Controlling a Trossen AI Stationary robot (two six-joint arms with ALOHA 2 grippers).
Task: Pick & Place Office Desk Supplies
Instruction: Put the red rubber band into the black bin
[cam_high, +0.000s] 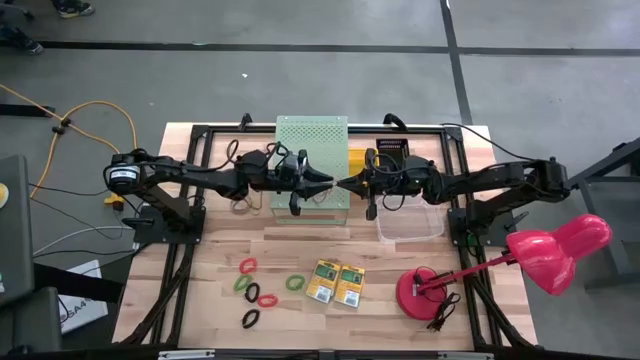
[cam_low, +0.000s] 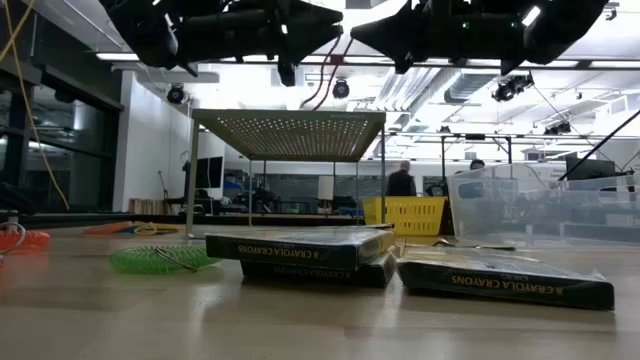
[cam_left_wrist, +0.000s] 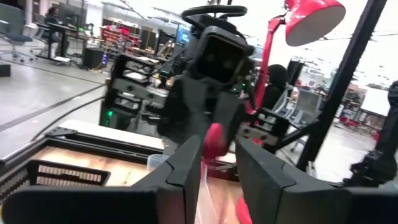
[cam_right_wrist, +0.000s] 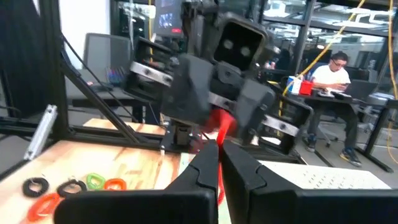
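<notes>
With the red elastic band (cam_right_wrist: 219, 127) pinched in the clenched right gripper (cam_high: 345, 185) above the perforated box, the released left gripper (cam_high: 328, 183) should back straight off.

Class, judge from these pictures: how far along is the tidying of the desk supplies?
Done: nothing visibly put away. In hand: a red elastic band, pinched by the shut right tool, facing the open left tool above the perforated box. Left: the loose bands and three crayon boxes on the table.
</notes>
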